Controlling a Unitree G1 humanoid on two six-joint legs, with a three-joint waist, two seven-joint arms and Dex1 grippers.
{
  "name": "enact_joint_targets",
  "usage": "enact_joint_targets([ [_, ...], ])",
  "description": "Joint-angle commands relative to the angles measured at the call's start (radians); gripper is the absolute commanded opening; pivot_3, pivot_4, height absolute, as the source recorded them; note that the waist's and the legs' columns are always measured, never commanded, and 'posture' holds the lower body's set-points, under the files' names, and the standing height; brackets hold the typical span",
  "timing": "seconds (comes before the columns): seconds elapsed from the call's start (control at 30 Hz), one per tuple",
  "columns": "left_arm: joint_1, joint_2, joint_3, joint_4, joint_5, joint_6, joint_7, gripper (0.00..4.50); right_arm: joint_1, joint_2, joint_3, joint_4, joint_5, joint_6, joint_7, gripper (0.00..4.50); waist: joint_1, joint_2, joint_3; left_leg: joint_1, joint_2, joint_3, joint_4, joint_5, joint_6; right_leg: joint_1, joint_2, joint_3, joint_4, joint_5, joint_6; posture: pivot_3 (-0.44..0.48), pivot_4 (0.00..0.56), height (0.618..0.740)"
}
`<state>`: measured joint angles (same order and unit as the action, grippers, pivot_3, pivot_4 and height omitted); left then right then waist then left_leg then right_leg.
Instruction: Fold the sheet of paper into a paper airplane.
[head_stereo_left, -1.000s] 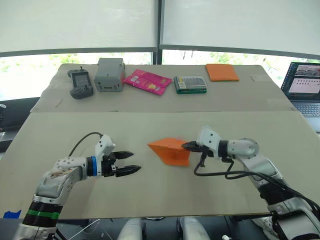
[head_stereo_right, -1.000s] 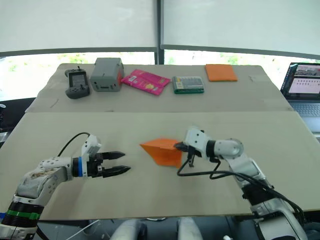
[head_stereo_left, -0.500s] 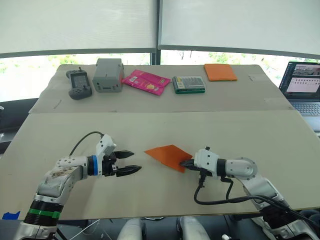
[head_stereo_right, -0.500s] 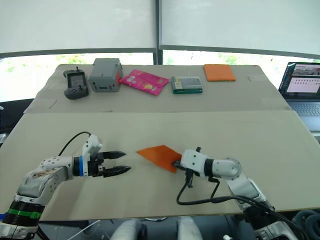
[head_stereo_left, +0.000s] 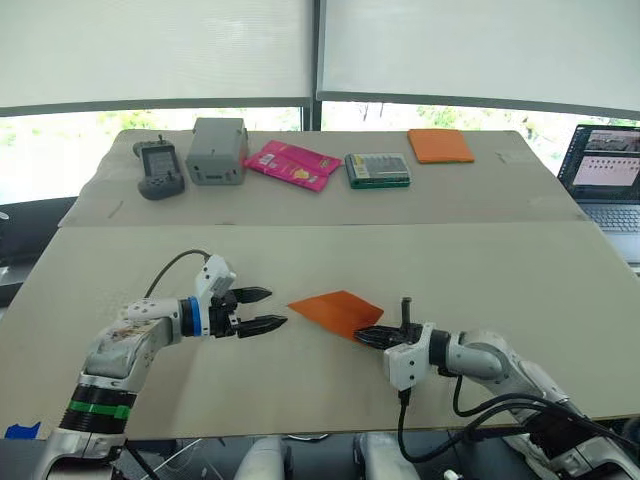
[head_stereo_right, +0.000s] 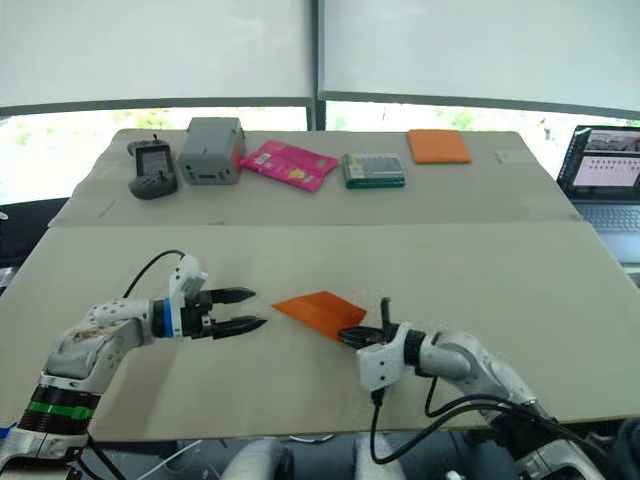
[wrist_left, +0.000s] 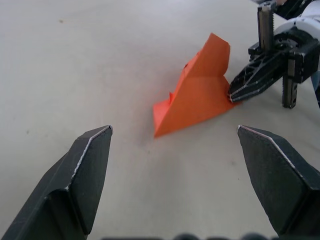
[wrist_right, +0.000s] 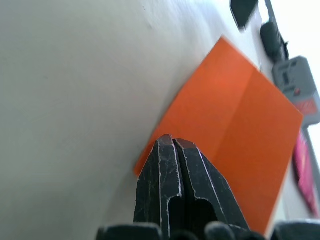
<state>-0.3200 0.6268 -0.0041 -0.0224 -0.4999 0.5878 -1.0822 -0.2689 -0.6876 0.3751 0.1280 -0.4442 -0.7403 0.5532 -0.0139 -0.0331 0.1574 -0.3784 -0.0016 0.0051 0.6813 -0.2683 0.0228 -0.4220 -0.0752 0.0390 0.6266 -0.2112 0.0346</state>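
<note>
Right gripper (head_stereo_left: 366, 337) has its fingers pressed together, tips touching the near corner of the sheet of paper (head_stereo_left: 334, 311); the right wrist view shows the two black fingers closed flat against each other with no paper visibly between them, tips over that orange corner; from the head views you can't tell whether it's pinching or only pressing on the edge. Left gripper (head_stereo_left: 262, 309) is spread wide and holding nothing, hovering just left of the paper and apart from it; its wrist view looks straight between the two fingers at the folded paper, and it shows something the head views flatten out: the paper has a raised crease and layered flaps, one pointed end tipped up a bit. The paper lies on the front bench (head_stereo_left: 120, 270), roughly centre. On the back bench: a handheld controller (head_stereo_left: 159, 167), a grey box (head_stereo_left: 219, 149), a pink packet (head_stereo_left: 294, 163), a green case (head_stereo_left: 379, 169), an orange pad (head_stereo_left: 441, 145); a laptop (head_stereo_left: 604, 177) at the far right.
</note>
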Motion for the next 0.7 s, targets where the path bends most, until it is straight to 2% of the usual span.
enact_joint_targets([
  [0.03, -0.047, -0.019, 0.010, 0.006, -0.031, 0.012, -0.005, 4.24, -0.007, -0.011, 0.006, 0.024, -0.065, -0.080, -0.050, 0.08, 0.000, 0.000, 0.000, 0.000, 0.000, 0.000, 0.000, 0.000, 0.000, 0.000, 0.000, 0.000, 0.000, 0.000, 0.000, 0.000, 0.150, 0.740],
  [0.2, -0.089, -0.029, 0.030, 0.026, -0.055, 0.038, -0.004, 4.24, -0.027, -0.032, -0.040, -0.081, 0.031, -0.066, -0.018, 0.08, 0.000, 0.000, 0.000, -0.001, 0.000, 0.000, 0.000, 0.000, 0.000, -0.001, 0.000, 0.000, 0.000, 0.000, 0.000, 0.000, 0.150, 0.740],
  [0.5, -0.074, -0.016, 0.031, 0.023, -0.053, 0.037, -0.010, 4.24, -0.066, -0.031, -0.097, -0.219, 0.260, 0.122, 0.091, 0.08, -0.001, -0.001, 0.000, -0.001, 0.000, -0.001, 0.000, 0.000, 0.000, -0.001, 0.000, 0.000, 0.000, 0.000, 0.000, 0.000, 0.150, 0.740],
  [0.6, -0.076, -0.017, 0.028, 0.029, -0.043, 0.033, 0.002, 4.24, -0.095, 0.005, -0.115, -0.198, 0.306, 0.262, 0.115, 0.08, 0.000, -0.001, 0.000, -0.001, 0.000, -0.001, 0.000, 0.000, 0.000, -0.001, -0.001, 0.000, 0.000, 0.000, 0.000, 0.000, 0.150, 0.740],
  [0.7, -0.085, -0.015, 0.017, 0.044, -0.022, 0.024, 0.010, 4.24, -0.155, 0.065, -0.149, -0.141, 0.387, 0.501, 0.140, 0.08, 0.000, -0.001, 0.000, -0.001, 0.000, -0.001, 0.000, 0.000, 0.000, -0.001, 0.000, 0.000, 0.001, 0.000, 0.000, 0.000, 0.150, 0.740],
])
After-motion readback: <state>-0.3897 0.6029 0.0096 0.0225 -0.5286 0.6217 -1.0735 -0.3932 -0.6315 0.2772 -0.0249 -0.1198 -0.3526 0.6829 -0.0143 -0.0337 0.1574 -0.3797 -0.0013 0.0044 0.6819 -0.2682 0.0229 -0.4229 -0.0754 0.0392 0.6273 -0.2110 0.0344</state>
